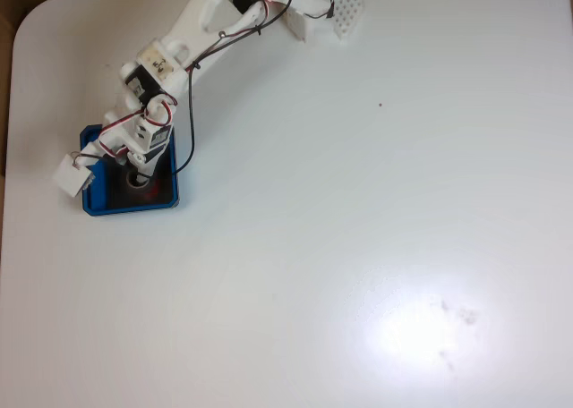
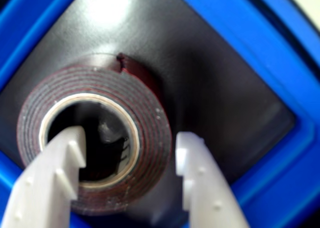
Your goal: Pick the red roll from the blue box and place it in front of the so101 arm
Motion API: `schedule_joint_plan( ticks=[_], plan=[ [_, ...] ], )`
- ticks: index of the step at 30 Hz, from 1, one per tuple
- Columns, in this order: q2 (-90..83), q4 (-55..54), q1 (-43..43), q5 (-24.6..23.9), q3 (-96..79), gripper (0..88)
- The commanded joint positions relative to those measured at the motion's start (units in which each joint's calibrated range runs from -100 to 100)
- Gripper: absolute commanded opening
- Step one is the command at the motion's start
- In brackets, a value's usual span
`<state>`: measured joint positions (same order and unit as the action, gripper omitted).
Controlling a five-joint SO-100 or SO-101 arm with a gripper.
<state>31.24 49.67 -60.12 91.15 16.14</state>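
Your pointed white gripper (image 2: 127, 173) straddles the dark-red ring-shaped tape roll's (image 2: 150, 118) wall, jaws parted, ungripped, inside the shallow blue plastic tray (image 2: 260, 33). Close off-centre and it may slip.

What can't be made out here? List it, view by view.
- Fixed view: the small ring-shaped red tape roll is mostly covered by the white jointed robot arm; the jaws cannot be made out there.
- Wrist view: the shallow bright-blue plastic box is cut off by all edges.
- Wrist view: whether the jaws touch the roll is unclear.
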Motion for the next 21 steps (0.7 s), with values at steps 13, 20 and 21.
schedule_joint_plan(
  ticks=[13, 20, 21],
  plan=[
    [0.4, 0.2, -0.2, 0.4, 3.1, 16.6],
    [0.4, 0.3, -0.2, 0.4, 3.1, 13.8],
    [0.4, 0.3, -0.2, 0.4, 3.1, 12.7]
  ],
)
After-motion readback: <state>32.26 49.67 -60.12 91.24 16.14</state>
